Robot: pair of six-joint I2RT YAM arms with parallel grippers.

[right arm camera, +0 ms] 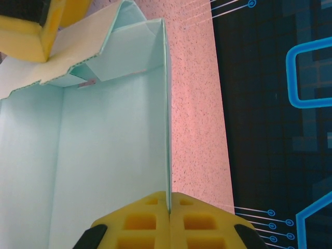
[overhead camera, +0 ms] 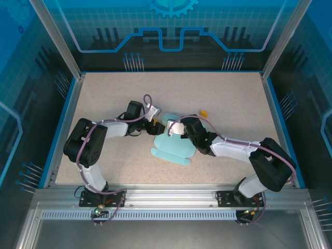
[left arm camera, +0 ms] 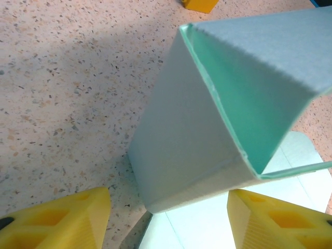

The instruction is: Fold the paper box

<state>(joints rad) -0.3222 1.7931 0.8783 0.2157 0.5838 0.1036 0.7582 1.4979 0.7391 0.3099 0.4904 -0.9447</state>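
The paper box (overhead camera: pixel 171 149) is pale light-blue card lying at the table's middle, partly folded, with flat rounded flaps toward the near side. In the left wrist view a raised wall and corner of the paper box (left arm camera: pixel 189 135) stand just ahead of my left gripper (left arm camera: pixel 168 224). Its yellow fingers (left arm camera: pixel 59 220) stand wide apart with a gap on each side of the card. My right gripper (right arm camera: pixel 169 207) is shut on the top edge of an upright wall of the paper box (right arm camera: pixel 109 155). From above, the left gripper (overhead camera: pixel 154 124) and right gripper (overhead camera: pixel 178 130) meet at the box's far end.
A tiny orange-yellow object (overhead camera: pixel 204 112) lies on the speckled table (overhead camera: pixel 233 93) just beyond the box to the right, and its edge pokes in at the top of the left wrist view (left arm camera: pixel 199 4). Blue-rimmed enclosure walls (overhead camera: pixel 275 114) surround the table.
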